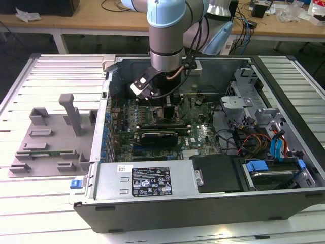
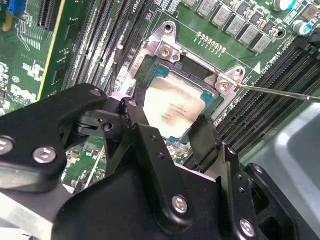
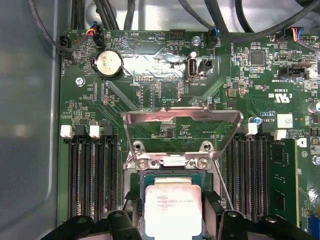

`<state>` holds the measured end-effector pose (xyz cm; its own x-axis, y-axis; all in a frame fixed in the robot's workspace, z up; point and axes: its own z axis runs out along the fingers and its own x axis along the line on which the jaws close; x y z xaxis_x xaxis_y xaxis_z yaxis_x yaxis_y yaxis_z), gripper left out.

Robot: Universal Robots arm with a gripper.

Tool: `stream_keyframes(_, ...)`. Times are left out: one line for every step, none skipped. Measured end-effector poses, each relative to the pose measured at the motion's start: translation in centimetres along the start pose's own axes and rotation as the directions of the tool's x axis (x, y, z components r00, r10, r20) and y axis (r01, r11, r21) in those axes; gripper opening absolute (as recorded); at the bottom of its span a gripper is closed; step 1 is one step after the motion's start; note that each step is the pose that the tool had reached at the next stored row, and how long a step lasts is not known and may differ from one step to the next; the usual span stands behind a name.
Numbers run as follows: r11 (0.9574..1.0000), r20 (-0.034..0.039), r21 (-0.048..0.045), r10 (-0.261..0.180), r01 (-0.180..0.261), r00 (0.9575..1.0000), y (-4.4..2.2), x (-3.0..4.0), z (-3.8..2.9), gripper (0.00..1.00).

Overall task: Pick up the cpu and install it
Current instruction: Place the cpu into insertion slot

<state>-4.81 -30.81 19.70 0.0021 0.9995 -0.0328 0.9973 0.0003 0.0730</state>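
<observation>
Hand (image 2: 169, 120) low over the socket (image 2: 165, 47), fingers (image 2: 146, 136) part open around the cpu (image 2: 172, 102).

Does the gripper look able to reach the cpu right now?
Likely yes: the gripper hangs right over the silvery-grey square cpu, and the hinged metal bracket stands swung open, clear of it.

You are looking at an arm (image 1: 166, 35) wearing pale blue caps over a silver-grey cylindrical body, with black cables (image 1: 195, 38) looping beside its wrist. Its gripper (image 2: 169, 121) is showing black angular link plates, each one carrying round silver screw heads.
</observation>
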Motion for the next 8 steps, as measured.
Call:
stream_keyframes(1.0, 0.0, 0.0, 0.0, 0.0, 1.0, 0.03, -0.01, -0.4, 0.62)
stream_keyframes(1.0, -0.0001, 0.0, 0.0, 0.0, 1.0, 0.05, -0.02, -0.73, 0.62)
stream_keyframes(1.0, -0.0003, -0.0003, 0.0, 0.0, 1.0, 0.06, -0.02, -0.76, 0.62)
stream_keyframes(1.0, -0.0003, -0.0003, 0.0, 0.0, 1.0, 0.06, -0.02, -0.77, 0.62)
stream_keyframes(1.0, -0.0001, -0.0001, 0.0, 0.0, 1.0, 0.06, -0.02, -0.79, 0.62)
stream_keyframes(1.0, -0.0002, -0.0001, 0.0, 0.0, 1.0, 0.06, -0.02, -0.82, 0.62)
stream_keyframes(1.0, -0.0002, -0.0002, 0.0, 0.0, 1.0, 0.07, -0.02, -0.85, 0.6)
stream_keyframes(1.0, -0.0001, -0.0001, 0.0, 0.0, 1.0, 0.07, -0.03, -0.89, 0.41)
